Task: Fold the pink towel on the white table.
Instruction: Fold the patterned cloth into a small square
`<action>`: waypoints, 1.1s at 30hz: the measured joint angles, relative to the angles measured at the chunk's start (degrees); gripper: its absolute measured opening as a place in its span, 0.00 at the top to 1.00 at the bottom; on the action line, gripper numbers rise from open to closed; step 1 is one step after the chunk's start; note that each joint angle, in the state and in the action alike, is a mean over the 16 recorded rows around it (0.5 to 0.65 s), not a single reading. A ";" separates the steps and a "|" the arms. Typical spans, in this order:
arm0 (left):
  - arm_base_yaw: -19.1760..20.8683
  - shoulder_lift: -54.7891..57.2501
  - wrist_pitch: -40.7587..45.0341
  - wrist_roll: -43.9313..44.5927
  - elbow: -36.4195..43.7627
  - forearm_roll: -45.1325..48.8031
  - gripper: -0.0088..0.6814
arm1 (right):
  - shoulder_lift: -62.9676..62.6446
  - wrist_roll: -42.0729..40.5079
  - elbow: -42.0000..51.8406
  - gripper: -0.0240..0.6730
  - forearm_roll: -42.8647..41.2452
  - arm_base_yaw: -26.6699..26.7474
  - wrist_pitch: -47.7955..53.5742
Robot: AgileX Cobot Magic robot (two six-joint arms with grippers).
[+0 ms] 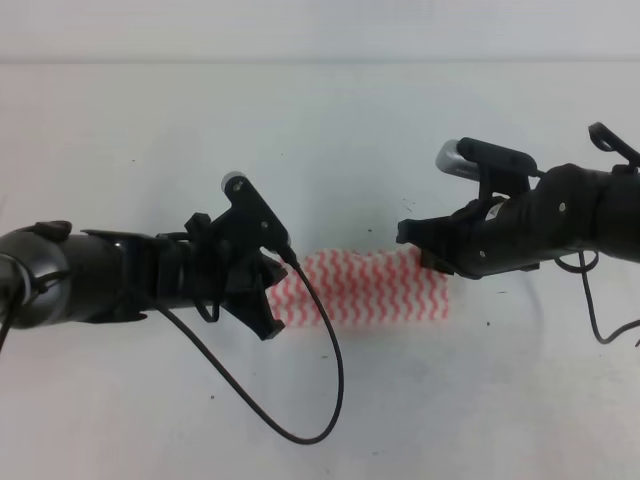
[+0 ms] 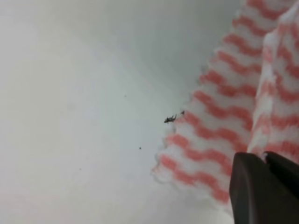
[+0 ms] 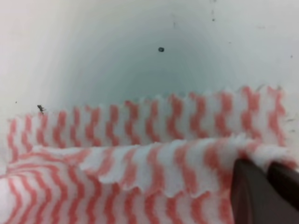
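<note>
The pink towel lies in a narrow band on the white table, between my two arms. My left gripper sits at the towel's left end, shut on a raised layer of the cloth; its dark fingers press together in the left wrist view. At the right end, my right gripper is shut on the towel's edge. The right wrist view shows a lifted layer folded over the flat part, with the fingers pinching its corner.
A black cable loops from the left arm over the table in front of the towel. Another cable hangs by the right arm. Small dark specks dot the surface. The table's far edge runs along the top.
</note>
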 joint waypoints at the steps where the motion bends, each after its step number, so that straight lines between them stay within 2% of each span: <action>1: 0.01 0.00 -0.13 -0.07 -0.02 -0.03 0.99 | 0.09 -0.09 -0.22 0.99 -0.01 0.00 0.14; 33: 0.01 2.05 -2.26 0.02 -1.75 0.00 0.99 | 1.67 -0.97 -3.29 0.99 -0.03 0.00 1.64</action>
